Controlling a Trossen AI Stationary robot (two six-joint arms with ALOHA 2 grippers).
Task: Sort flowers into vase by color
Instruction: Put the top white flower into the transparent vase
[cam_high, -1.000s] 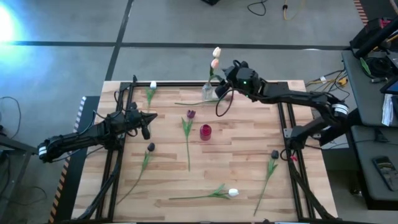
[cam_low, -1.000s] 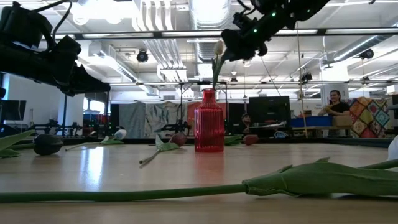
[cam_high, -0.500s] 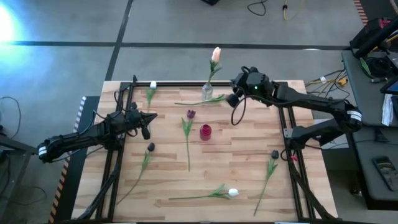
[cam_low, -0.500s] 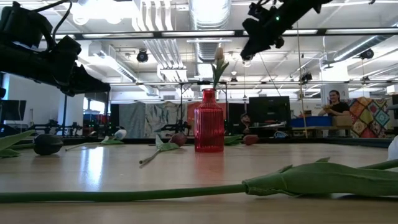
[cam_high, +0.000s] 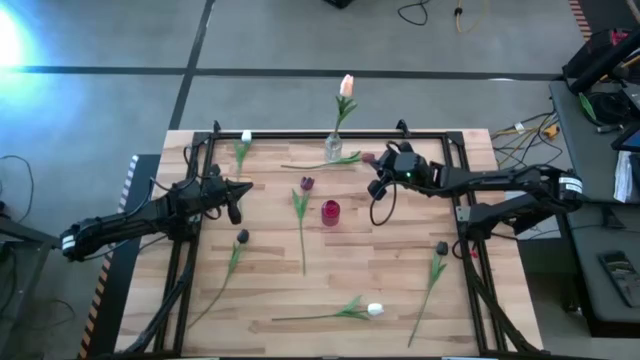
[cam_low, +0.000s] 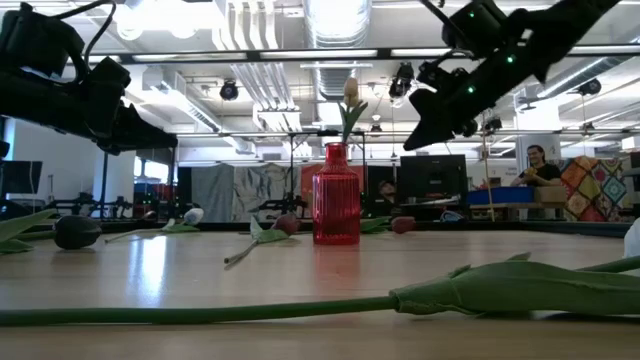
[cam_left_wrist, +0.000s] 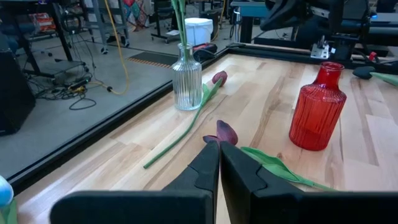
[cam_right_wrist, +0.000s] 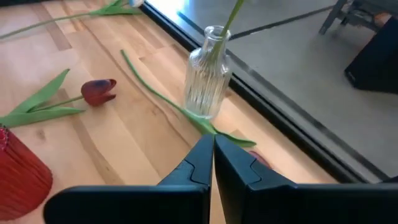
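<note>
Pulled back from the clear ribbed glass vase (cam_high: 334, 148) holding the peach tulip (cam_high: 346, 86), the right gripper (cam_high: 378, 178) hovers pinched together. Left gripper (cam_high: 243, 188) waits, fingers together. No writing is legible.

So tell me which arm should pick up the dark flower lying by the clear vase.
Right. The right gripper hangs just beside the clear vase and the flower lying next to it; the left gripper waits farther off, across the table.

Bare wood between red vase (cam_high: 330, 211) and right gripper (cam_high: 378, 180); clear vase (cam_high: 333, 148) crowds far edge.
</note>
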